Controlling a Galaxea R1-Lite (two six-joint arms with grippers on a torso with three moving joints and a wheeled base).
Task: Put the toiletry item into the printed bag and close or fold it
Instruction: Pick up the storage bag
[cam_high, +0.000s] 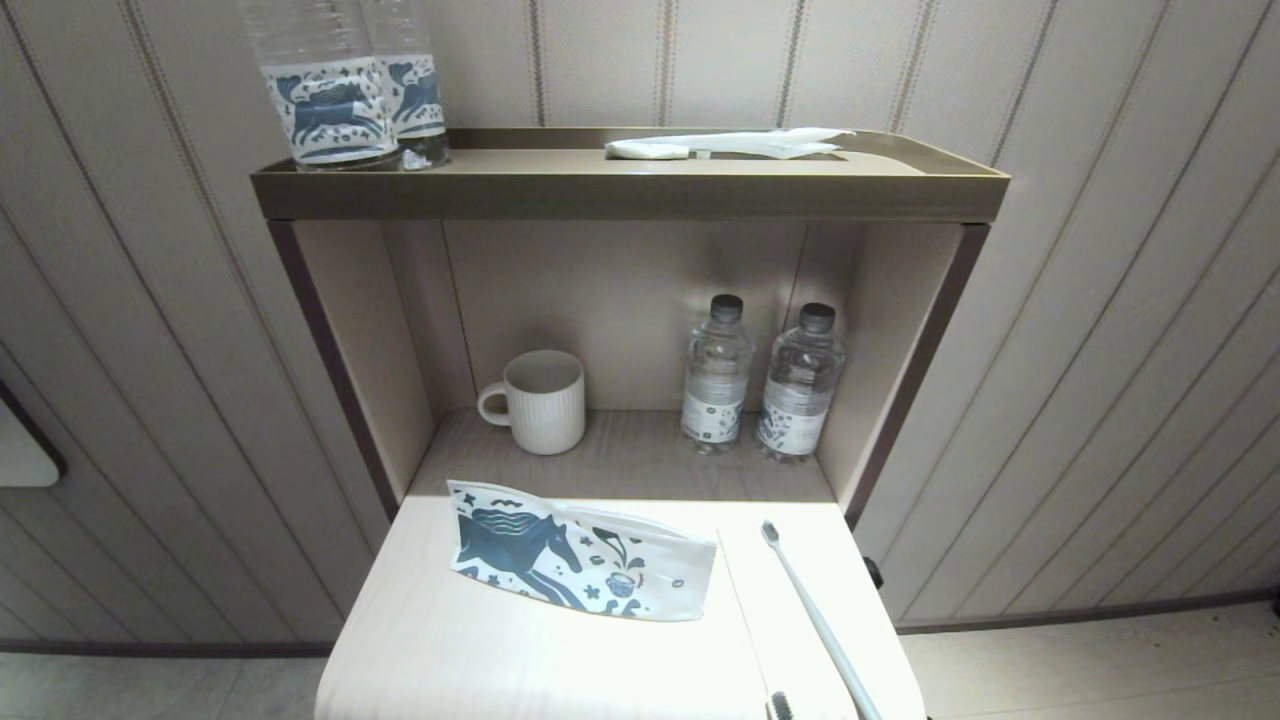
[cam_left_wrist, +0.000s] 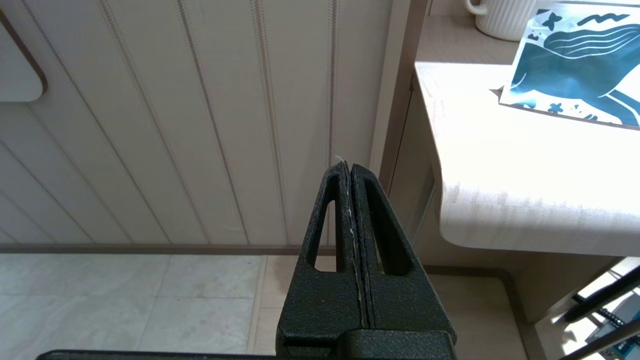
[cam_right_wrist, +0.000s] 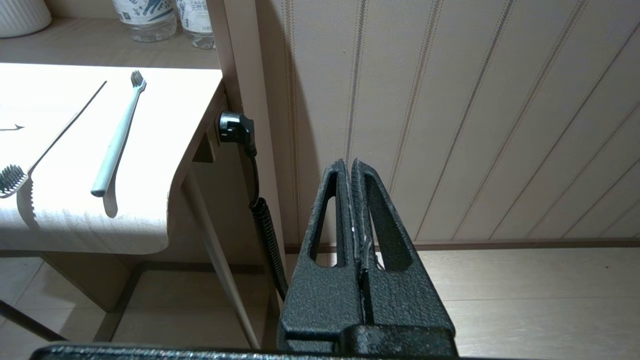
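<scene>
The toothbrush (cam_high: 818, 620) was a long, very thin stick of pale grey-white, with a small bristled head at one end and a plain rounded tip at the other. It lay flat on the right part of the pale table (cam_high: 480, 660), its long axis running from the far end toward the near right, the head pointing away toward the shelf and the handle tip reaching the near edge. In the right wrist view the toothbrush (cam_right_wrist: 116, 136) showed the same slim, slightly tapering handle and dark-topped head. A second, dark-bristled brush head (cam_high: 779, 706) showed at the near edge just left of it, only partly in view.

The printed bag (cam_high: 580, 565) stood well left of the toothbrush, apart from it: a flat white pouch with a large dark blue horse, small blue flowers and a cup. Its long axis ran left to right across the table's far half, and it appeared propped up on its lower edge.

The left gripper (cam_left_wrist: 349, 167) hung off the table's left side, beside the wall panelling, its two black fingers pressed together on nothing. The right gripper (cam_right_wrist: 350, 164) hung off the table's right side, likewise closed and empty.

On the lower shelf stood a ribbed white mug (cam_high: 540, 400) and two small bottles (cam_high: 760, 385); on the top tray (cam_high: 630, 190) stood two horse-labelled bottles (cam_high: 350, 95) and a white wrapped packet (cam_high: 725, 145).
</scene>
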